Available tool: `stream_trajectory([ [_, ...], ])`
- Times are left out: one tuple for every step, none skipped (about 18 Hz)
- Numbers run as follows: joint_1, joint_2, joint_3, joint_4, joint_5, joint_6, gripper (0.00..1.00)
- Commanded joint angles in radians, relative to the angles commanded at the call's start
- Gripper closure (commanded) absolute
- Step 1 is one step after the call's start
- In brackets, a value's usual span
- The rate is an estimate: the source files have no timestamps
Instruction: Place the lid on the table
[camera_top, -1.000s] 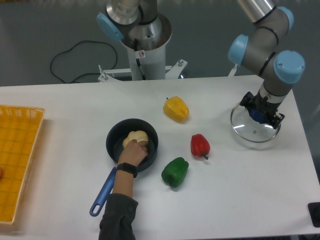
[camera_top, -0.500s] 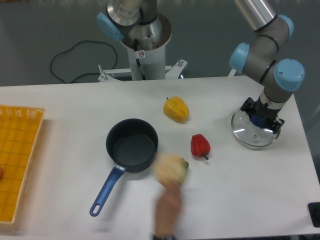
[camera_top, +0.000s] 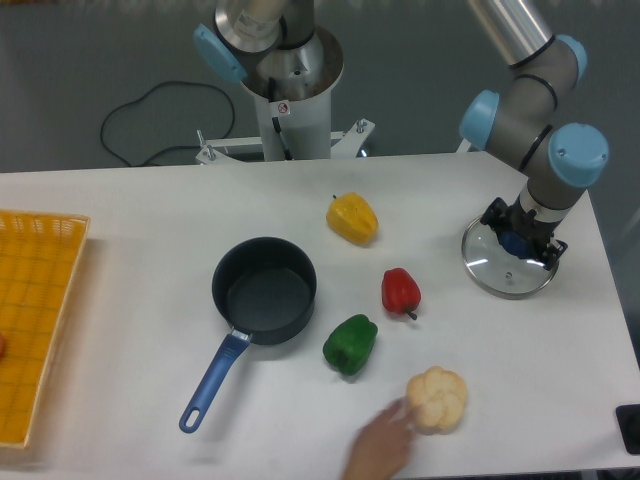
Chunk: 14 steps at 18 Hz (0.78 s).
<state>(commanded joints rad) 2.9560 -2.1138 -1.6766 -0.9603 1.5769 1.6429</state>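
Camera view, fixed overhead, read near to far. At the near edge, about 6 o'clock, a person's hand (camera_top: 378, 447) touches a pale ridged squash (camera_top: 437, 399) on the table (camera_top: 150, 250). Just beyond, near centre, a green pepper (camera_top: 350, 343) sits beside a dark saucepan (camera_top: 264, 291) whose blue handle points to 7 o'clock; the pan is uncovered. A red pepper (camera_top: 400, 290) lies right of the pan, well apart from the squash. At 9 o'clock a yellow mesh tray (camera_top: 35, 330) rests at the table's left edge. A yellow pepper (camera_top: 352, 218) lies farther back, past the pan. At 3 o'clock the lid (camera_top: 508, 263) lies flat on the white top, near the right edge. My gripper (camera_top: 524, 236) stands directly over its blue knob, fingers either side of it; I cannot tell whether they grip it or have let go.
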Motion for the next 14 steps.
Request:
stream_trajectory([
  [0.0,0.0,0.0,0.0,0.0,0.0,0.66],
  [0.0,0.0,0.0,0.0,0.0,0.0,0.66],
  [0.0,0.0,0.0,0.0,0.0,0.0,0.66],
  [0.0,-0.002,0.0,0.0,0.0,0.0,0.66],
  [0.0,-0.002,0.0,0.0,0.0,0.0,0.66],
  [0.0,-0.002,0.0,0.0,0.0,0.0,0.61],
  [0.0,-0.002,0.0,0.0,0.0,0.002,0.52],
  [0.0,-0.002,0.0,0.0,0.0,0.002,0.46],
  [0.0,-0.002,0.0,0.0,0.0,0.002,0.38],
  [0.0,-0.002,0.0,0.0,-0.002,0.002,0.31],
  [0.0,-0.002,0.0,0.0,-0.002,0.002,0.27],
  [0.0,-0.002,0.0,0.0,-0.002,0.002,0.26],
  [0.0,-0.002,0.0,0.0,-0.002,0.002,0.26],
  [0.0,-0.002,0.0,0.0,-0.002,0.002,0.26],
])
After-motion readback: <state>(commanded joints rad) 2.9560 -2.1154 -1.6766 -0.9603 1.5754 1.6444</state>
